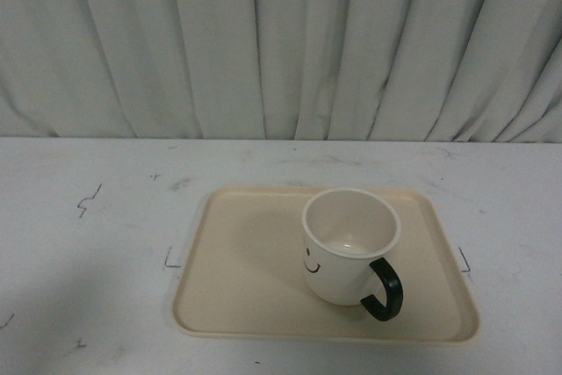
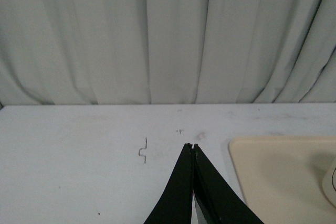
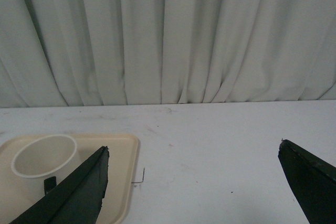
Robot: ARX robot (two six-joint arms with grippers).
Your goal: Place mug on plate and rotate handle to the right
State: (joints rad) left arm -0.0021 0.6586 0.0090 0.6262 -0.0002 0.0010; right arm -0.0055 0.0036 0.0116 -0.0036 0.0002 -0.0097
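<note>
The left claw (image 2: 192,147) is pressed together and empty over the scuffed white tabletop (image 2: 79,156). The right claw (image 3: 191,150) is spread wide, holding nothing. The white smiley-face mug (image 1: 338,256) stands upright on the large flat beige plastic plate (image 1: 237,287), right of its middle. Its glossy black loop handle (image 1: 384,292) points near-right.
</note>
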